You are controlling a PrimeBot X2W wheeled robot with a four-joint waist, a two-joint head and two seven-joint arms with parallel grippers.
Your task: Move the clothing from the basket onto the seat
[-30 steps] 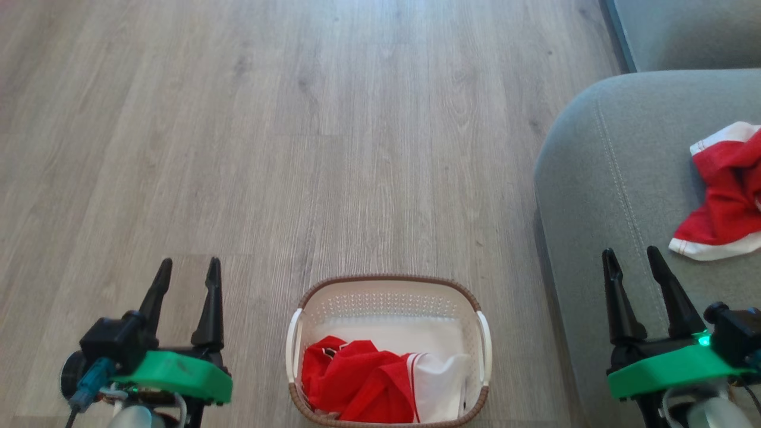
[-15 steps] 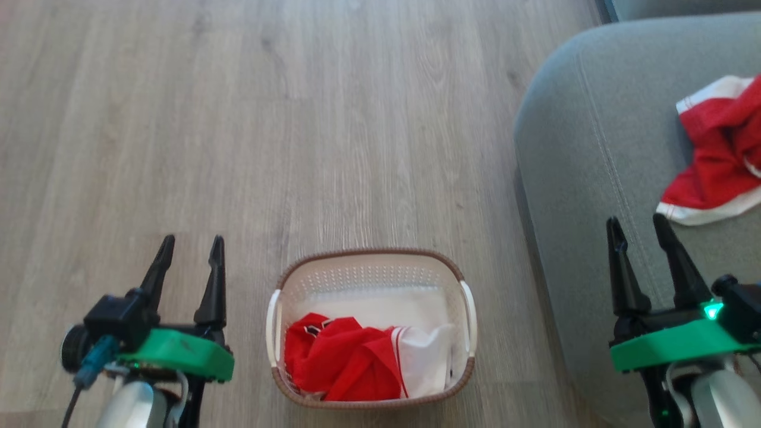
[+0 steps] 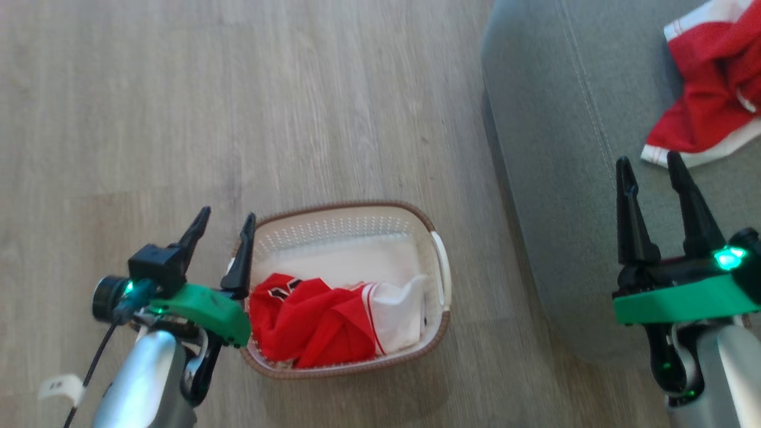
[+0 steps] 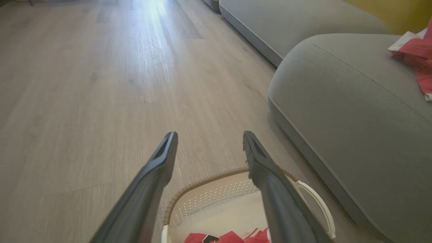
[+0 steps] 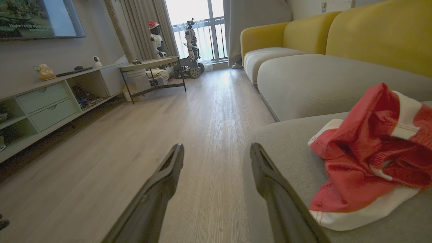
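The white basket (image 3: 440,276) with its brown rim stands on the wood floor, holding crumpled red-and-white clothing (image 3: 321,321). My left gripper (image 3: 229,215) is open, hovering at the basket's left rim; its wrist view shows the basket (image 4: 317,202) below the fingers. To the right lies the grey seat (image 3: 559,148) with a red-and-white garment (image 3: 707,89) on it. My right gripper (image 3: 649,159) is open over the seat's edge, just short of that garment (image 5: 368,158), with nothing between its fingers.
Wood floor (image 3: 208,107) stretches around the basket. The right wrist view shows a yellow sofa (image 5: 337,37), a low TV cabinet (image 5: 47,101) on the left, a side table (image 5: 152,72) and a small robot figure (image 5: 190,44) by the window.
The head camera has tilted down and turned, shifting the whole picture up and left. My left gripper has come closer to the basket's left rim. Both grippers stay open.
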